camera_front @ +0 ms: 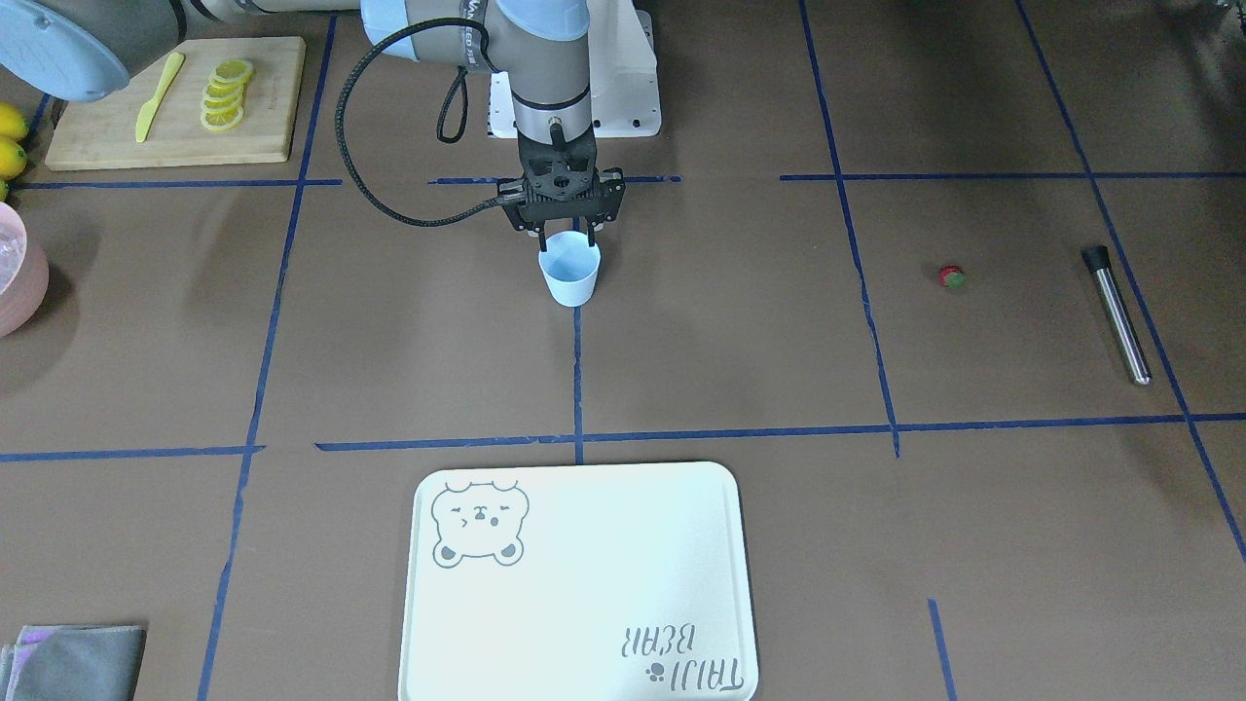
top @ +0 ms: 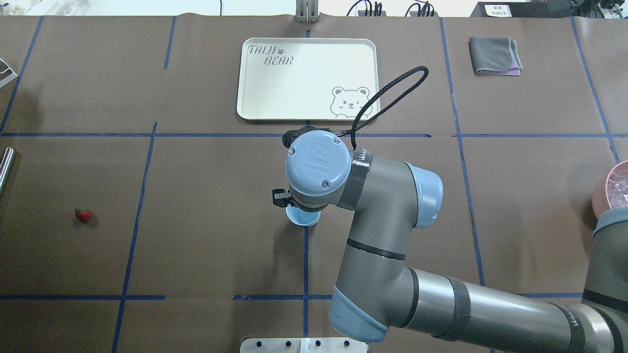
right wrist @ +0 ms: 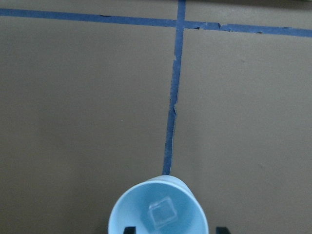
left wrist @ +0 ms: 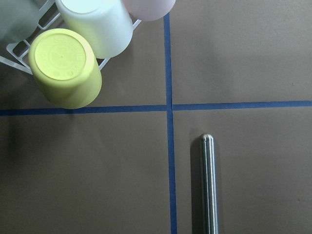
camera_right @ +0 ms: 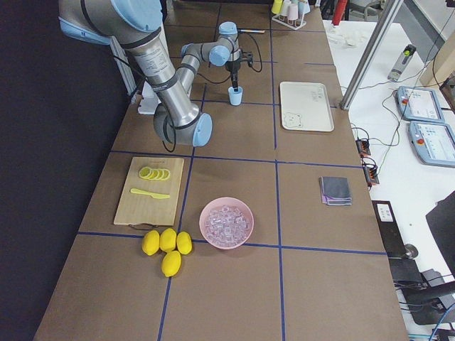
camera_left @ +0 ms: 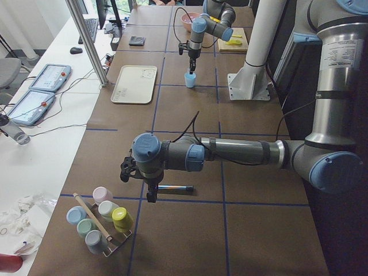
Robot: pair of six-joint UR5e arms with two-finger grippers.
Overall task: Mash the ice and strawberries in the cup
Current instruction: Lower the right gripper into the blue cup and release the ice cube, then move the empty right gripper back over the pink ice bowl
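The light-blue cup (camera_front: 570,273) stands upright near the table's middle, on a blue tape line, and also shows in the overhead view (top: 301,218). The right wrist view shows one clear ice cube (right wrist: 162,213) lying in the cup (right wrist: 146,195). My right gripper (camera_front: 566,241) hangs straight over the cup, open, with a fingertip (right wrist: 129,229) on each side of the rim. The strawberry (camera_front: 951,277) lies alone on the table toward my left (top: 83,214). My left gripper (camera_left: 150,194) hovers over a metal rod (left wrist: 208,185); I cannot tell whether it is open.
A white bear tray (top: 306,78) lies beyond the cup. A pink bowl of ice (camera_right: 226,222), lemons (camera_right: 165,245) and a cutting board with lemon slices (camera_front: 175,97) sit at my right. A rack of coloured cups (camera_left: 100,221) stands near the left gripper. A grey cloth (top: 493,56) lies far right.
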